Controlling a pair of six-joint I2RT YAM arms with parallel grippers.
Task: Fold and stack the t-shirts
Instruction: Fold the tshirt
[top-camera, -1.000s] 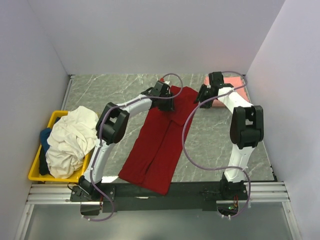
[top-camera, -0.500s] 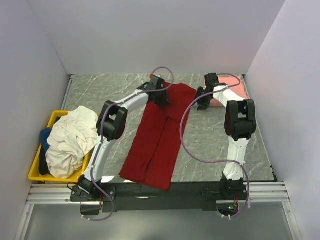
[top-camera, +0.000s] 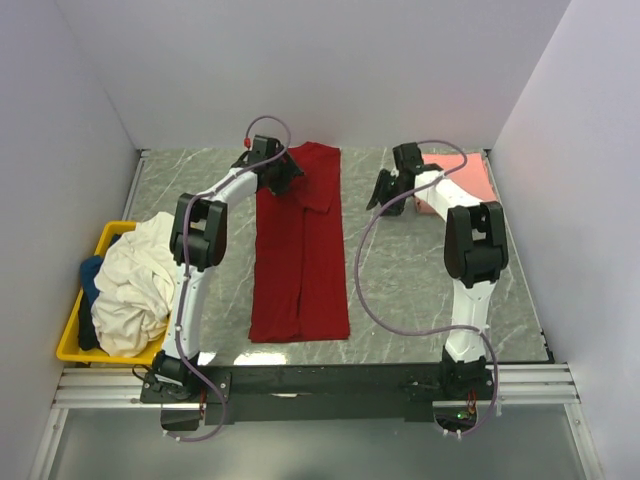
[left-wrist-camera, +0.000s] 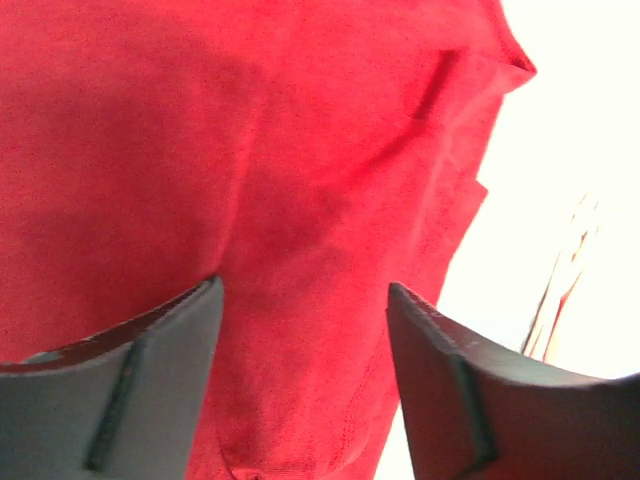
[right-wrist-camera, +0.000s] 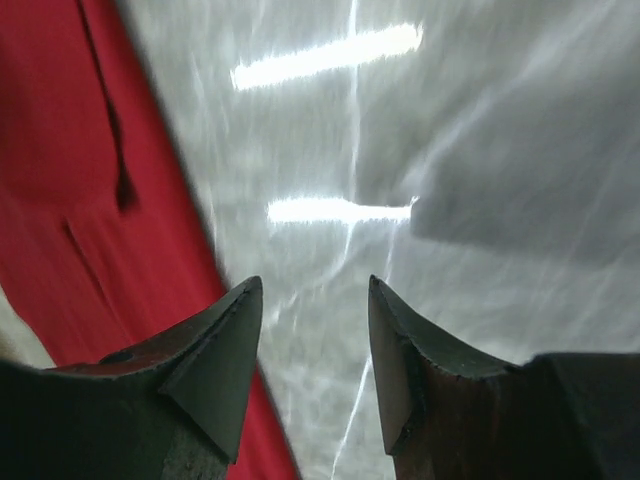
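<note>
The dark red t-shirt (top-camera: 300, 260) lies as a long, lengthwise-folded strip down the middle of the table. My left gripper (top-camera: 285, 178) is open over its far left corner; in the left wrist view (left-wrist-camera: 303, 290) red cloth (left-wrist-camera: 200, 120) fills the space under the spread jaws. My right gripper (top-camera: 380, 195) is open and empty over bare table just right of the shirt; the right wrist view (right-wrist-camera: 315, 285) shows the shirt's edge (right-wrist-camera: 70, 200) at the left. The salmon-pink t-shirt (top-camera: 468, 172) lies folded at the far right. The cream-white t-shirt (top-camera: 140, 280) and the blue one (top-camera: 90, 275) are heaped in the bin.
The yellow plastic bin (top-camera: 72, 345) stands at the left edge of the grey marble table (top-camera: 420, 280). White walls close in the back and both sides. A black rail runs along the near edge.
Both arms swung left. The dark red shirt went from lying diagonally to lying straight, further left, with its top edge nearer the back wall.
</note>
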